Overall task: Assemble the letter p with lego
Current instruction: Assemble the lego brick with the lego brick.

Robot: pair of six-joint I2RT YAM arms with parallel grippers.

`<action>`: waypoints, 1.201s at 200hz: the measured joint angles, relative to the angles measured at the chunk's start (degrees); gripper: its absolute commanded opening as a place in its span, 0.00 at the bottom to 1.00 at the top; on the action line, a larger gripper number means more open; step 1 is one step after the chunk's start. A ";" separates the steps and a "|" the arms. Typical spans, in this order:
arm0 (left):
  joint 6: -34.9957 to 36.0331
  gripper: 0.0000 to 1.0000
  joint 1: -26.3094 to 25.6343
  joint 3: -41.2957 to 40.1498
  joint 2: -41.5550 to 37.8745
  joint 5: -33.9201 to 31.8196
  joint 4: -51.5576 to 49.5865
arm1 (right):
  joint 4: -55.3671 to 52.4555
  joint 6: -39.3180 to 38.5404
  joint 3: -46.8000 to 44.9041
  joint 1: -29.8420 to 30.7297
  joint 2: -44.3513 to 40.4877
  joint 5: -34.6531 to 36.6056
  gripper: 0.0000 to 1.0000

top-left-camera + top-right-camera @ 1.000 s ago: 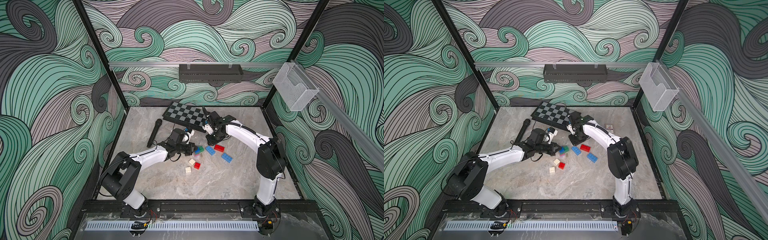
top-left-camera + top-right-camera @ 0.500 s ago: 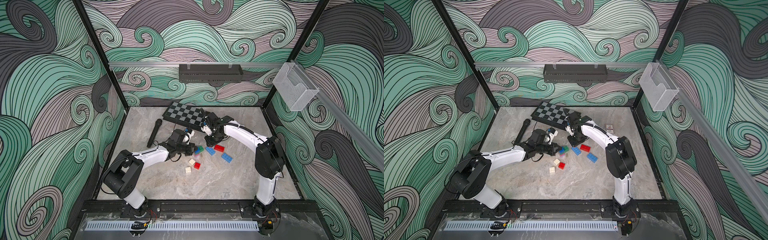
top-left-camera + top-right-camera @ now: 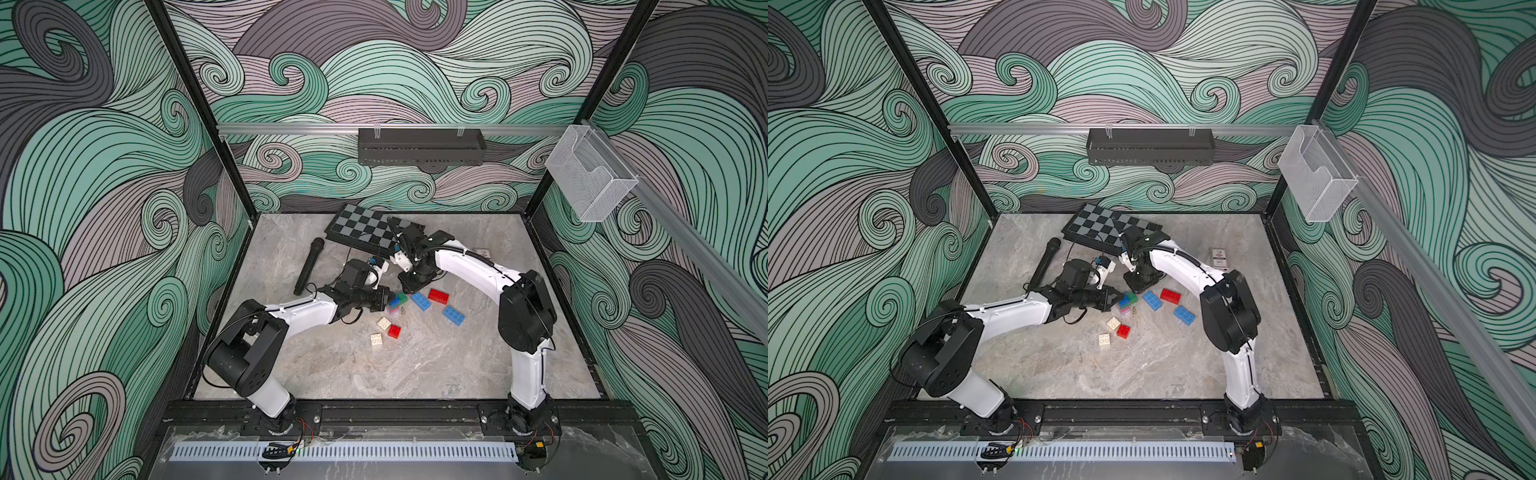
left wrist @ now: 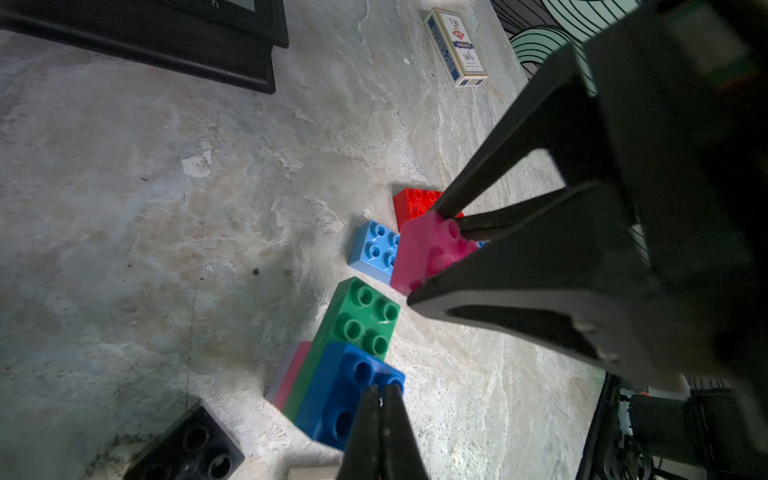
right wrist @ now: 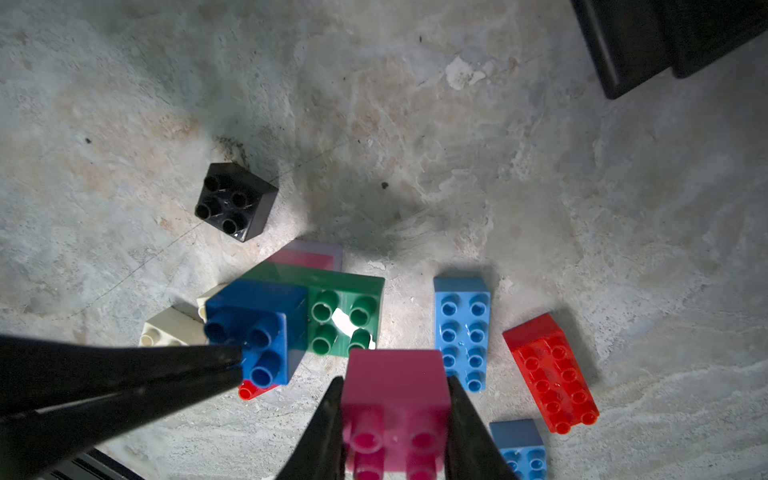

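A small lego stack stands mid-table: a lilac and pink base, a green oblong brick (image 4: 361, 316) and a dark blue square brick (image 4: 336, 395) on one end. My left gripper (image 4: 383, 390) is shut, its tips resting on that dark blue brick (image 5: 257, 324). My right gripper (image 5: 395, 381) is shut on a pink square brick (image 5: 392, 411), held well above the table near the green brick (image 5: 345, 316). In both top views the two grippers, left (image 3: 390, 297) and right (image 3: 1138, 286), meet over the stack.
Loose bricks lie around: light blue oblongs (image 3: 420, 301) (image 3: 454, 315), a red oblong (image 3: 438, 296), cream squares (image 3: 383, 323) (image 3: 376, 339), a red square (image 3: 394, 331), a black square (image 5: 235, 201). A checkered board (image 3: 370, 228), a microphone (image 3: 308, 266) and a card box (image 3: 1219, 258) lie behind.
The right arm has shifted slightly to the left with the pink brick. The left gripper has stayed at the stack.
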 measured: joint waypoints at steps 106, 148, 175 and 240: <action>-0.09 0.00 0.00 -0.90 0.00 -0.33 1.68 | -2.23 0.13 3.91 1.16 3.32 -0.20 0.12; -0.11 0.00 0.00 -0.96 0.02 -0.35 1.88 | -3.32 -0.55 5.75 1.25 5.29 -0.13 0.12; -0.17 0.00 0.00 -1.05 0.26 -0.26 2.36 | -3.91 -1.14 7.54 1.22 7.10 0.13 0.11; -0.55 0.00 0.00 -1.57 0.35 -0.22 3.48 | -5.05 -1.88 8.70 1.25 7.85 0.37 0.11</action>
